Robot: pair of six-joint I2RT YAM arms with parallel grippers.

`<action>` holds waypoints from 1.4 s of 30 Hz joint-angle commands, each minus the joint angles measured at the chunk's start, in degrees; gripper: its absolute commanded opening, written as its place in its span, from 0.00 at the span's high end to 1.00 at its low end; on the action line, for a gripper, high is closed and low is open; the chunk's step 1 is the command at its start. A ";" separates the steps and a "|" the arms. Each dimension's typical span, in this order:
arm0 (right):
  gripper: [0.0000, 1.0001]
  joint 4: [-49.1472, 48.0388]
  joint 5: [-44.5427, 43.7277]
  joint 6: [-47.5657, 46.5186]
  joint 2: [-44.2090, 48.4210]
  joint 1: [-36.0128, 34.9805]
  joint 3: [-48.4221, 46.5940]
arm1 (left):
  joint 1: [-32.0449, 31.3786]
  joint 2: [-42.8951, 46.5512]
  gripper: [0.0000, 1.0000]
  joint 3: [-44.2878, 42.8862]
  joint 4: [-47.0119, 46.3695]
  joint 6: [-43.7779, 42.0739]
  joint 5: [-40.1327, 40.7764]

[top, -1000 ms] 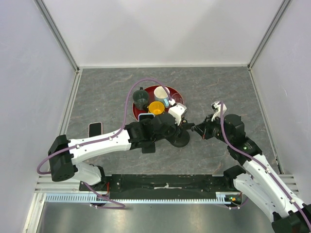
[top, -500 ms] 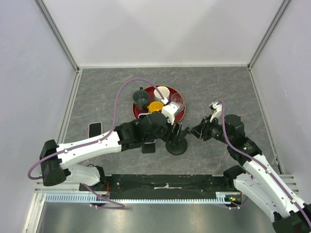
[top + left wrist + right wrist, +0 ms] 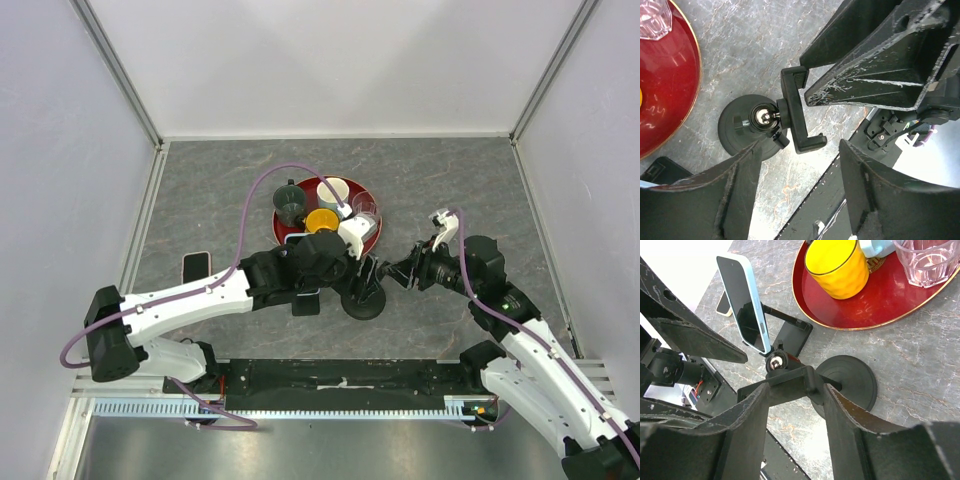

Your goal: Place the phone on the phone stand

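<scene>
Note the phone stand (image 3: 362,298) near the middle of the table (image 3: 450,190): a round black base with a ball joint and a C-shaped clamp (image 3: 796,111). In the left wrist view you see only table and a pincer finger between the clamp's arms.

Left pincer (image 3: 800,146): the jaws are wide apart and hold nothing. They flank the clamp's lower end without touching it.

Right pincer (image 3: 797,390): the jaws are part-way apart and straddle the clamp. You cannot tell whether the pads bear on it.

Locate two phones. The upright phone (image 3: 742,300) stands tilted just beyond the ball joint, apart from the clamp. The flat phone (image 3: 196,266) lies on the table well to the left.

Obstructions:
- Both pincers crowd the clamp from opposite sides.
- The left arm spans the table between the flat phone and the stand.
- A black plate (image 3: 795,337) lies just beside the base.
- The red tray (image 3: 880,295) sits just behind the stand and carries a yellow cup (image 3: 837,265), a clear glass (image 3: 927,260), a dark green cup (image 3: 291,205) and a white cup (image 3: 333,192)
</scene>
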State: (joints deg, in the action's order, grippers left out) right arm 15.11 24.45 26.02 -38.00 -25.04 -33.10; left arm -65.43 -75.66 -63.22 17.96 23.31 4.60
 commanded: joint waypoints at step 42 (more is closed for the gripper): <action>0.39 1.06 -6.87 -1.24 5.74 -0.45 -0.30 | 12.34 -10.03 0.98 9.26 -20.51 -28.41 -34.76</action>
State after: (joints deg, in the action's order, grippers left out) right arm 17.06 18.31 24.84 -32.25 -25.30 -33.08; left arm -52.82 -82.61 -53.06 -7.40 -1.32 -26.96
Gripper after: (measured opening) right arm 0.608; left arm 0.343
